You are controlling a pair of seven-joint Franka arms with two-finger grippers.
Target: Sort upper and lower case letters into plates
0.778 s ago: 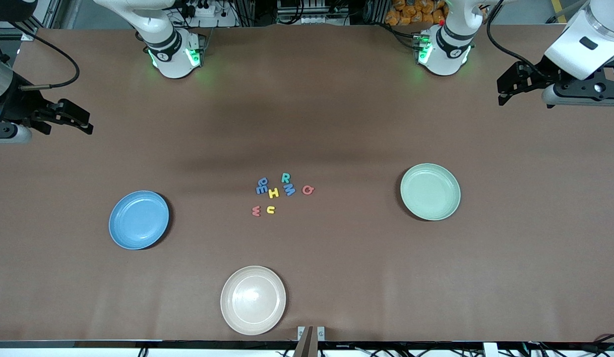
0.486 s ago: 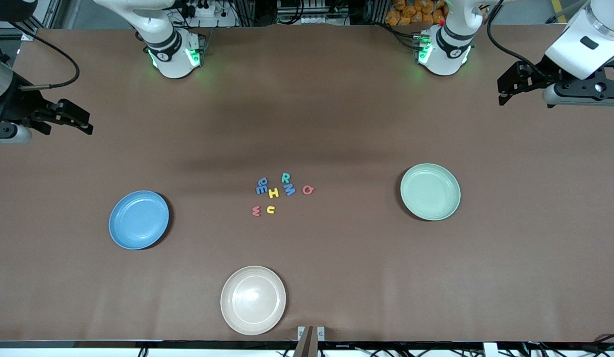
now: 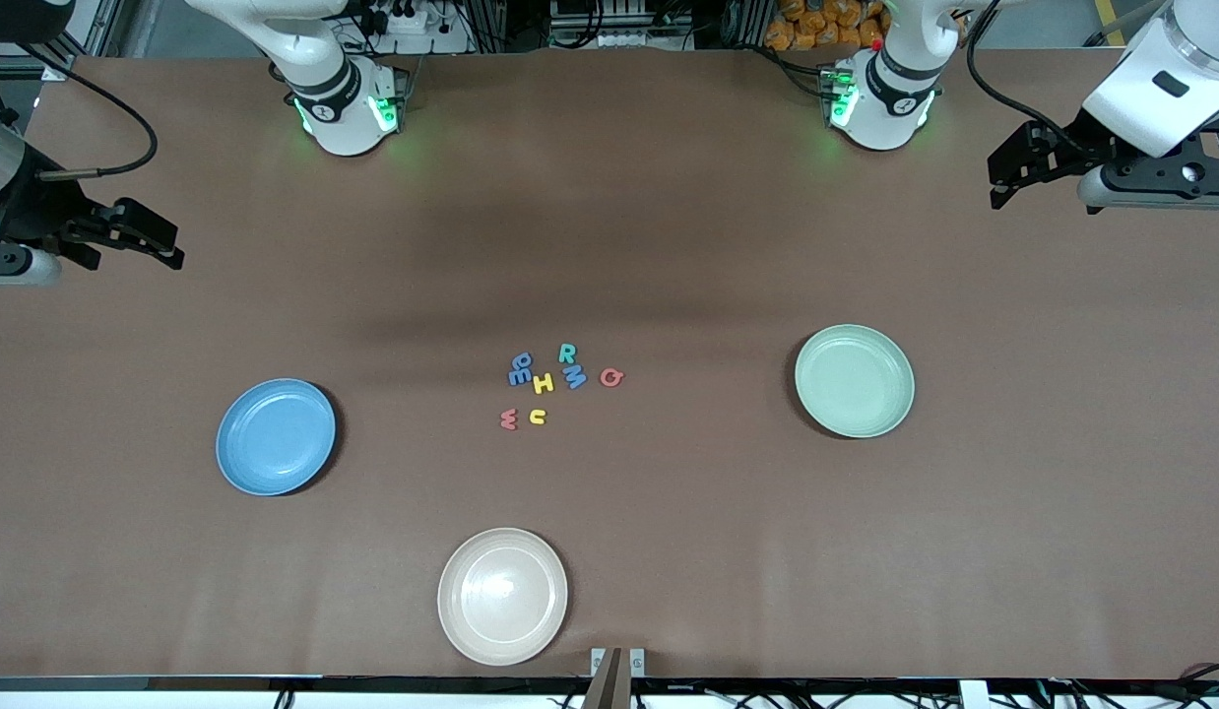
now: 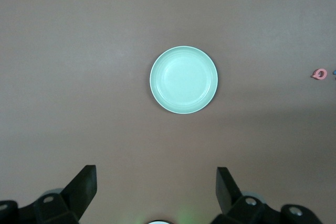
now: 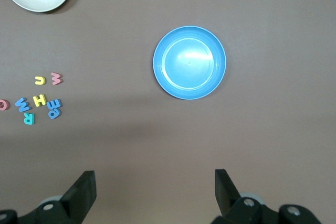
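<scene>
Several small foam letters [image 3: 555, 384] lie in a loose cluster mid-table: teal R [image 3: 566, 353], blue M [image 3: 574, 375], pink a [image 3: 611, 377], yellow H [image 3: 543, 383], pink w [image 3: 509, 419], yellow u [image 3: 538, 418]. The blue plate [image 3: 275, 436] sits toward the right arm's end and the mint green plate [image 3: 854, 380] toward the left arm's end; nothing lies in either. My left gripper [image 3: 998, 182] hangs open over bare table, high up; its wrist view shows the mint plate [image 4: 184, 80]. My right gripper [image 3: 171, 246] hangs open likewise, seeing the blue plate [image 5: 189, 62] and the letters [image 5: 39, 98].
A cream-beige plate [image 3: 502, 595] sits near the table's front edge, nearer the front camera than the letters. Brown table surface [image 3: 669, 512] spreads between the plates. The arms' bases [image 3: 349, 108] stand along the table's back edge.
Both hands have stayed where they were. Letters and plates lie as before.
</scene>
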